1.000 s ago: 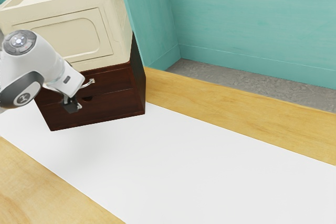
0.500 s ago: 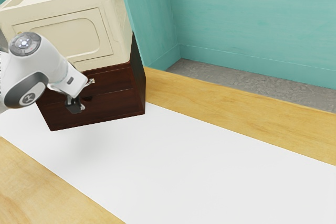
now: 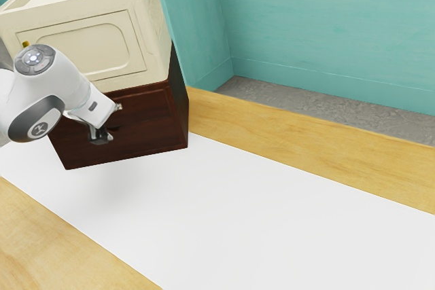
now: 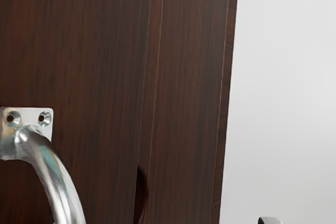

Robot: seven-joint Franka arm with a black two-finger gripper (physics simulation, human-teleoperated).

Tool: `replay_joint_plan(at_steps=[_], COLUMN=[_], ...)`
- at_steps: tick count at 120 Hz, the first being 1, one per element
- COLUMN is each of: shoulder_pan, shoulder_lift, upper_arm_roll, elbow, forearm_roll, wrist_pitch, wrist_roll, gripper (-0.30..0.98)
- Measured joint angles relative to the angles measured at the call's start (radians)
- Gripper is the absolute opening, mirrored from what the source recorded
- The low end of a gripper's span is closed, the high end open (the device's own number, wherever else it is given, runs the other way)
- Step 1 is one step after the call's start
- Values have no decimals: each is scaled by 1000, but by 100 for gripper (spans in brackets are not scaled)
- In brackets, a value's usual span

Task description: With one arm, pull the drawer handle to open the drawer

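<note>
My gripper (image 3: 100, 136) has edged toward the exterior view's right, open or closed I can't tell; grasp the likely slick, stiff drawer handle (image 4: 56, 182) mid-bow.

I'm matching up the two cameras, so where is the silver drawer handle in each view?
Exterior view: the silver drawer handle peeks out past the arm, on the upper drawer's front.
Wrist view: its curved bar shows, the dark notch lying between it and the white surface.
Shared landmark: that white surface.
</note>
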Motion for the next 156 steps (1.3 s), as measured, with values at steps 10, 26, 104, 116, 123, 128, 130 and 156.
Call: replay_joint_plan(at_steps=[10, 26, 104, 116, 123, 128, 130, 156], shoulder_pan=[0, 2, 326, 337, 371, 393, 399, 527], shoulder_lift=[-1, 7, 49, 46, 44, 44, 44, 43], upper_arm_roll=[0, -1, -318, -327, -358, -378, -384, -528], elbow=[0, -5, -155, -172, -188, -198, -201, -232], forearm_roll=[0, -2, -37, -36, -34, -34, -35, -48], wrist_pitch=[1, 3, 6, 11, 16, 19, 21, 29], wrist_roll=[-1, -3, -12, -18, -22, -24, -25, -28], gripper=[34, 29, 17, 19, 18, 17, 17, 16])
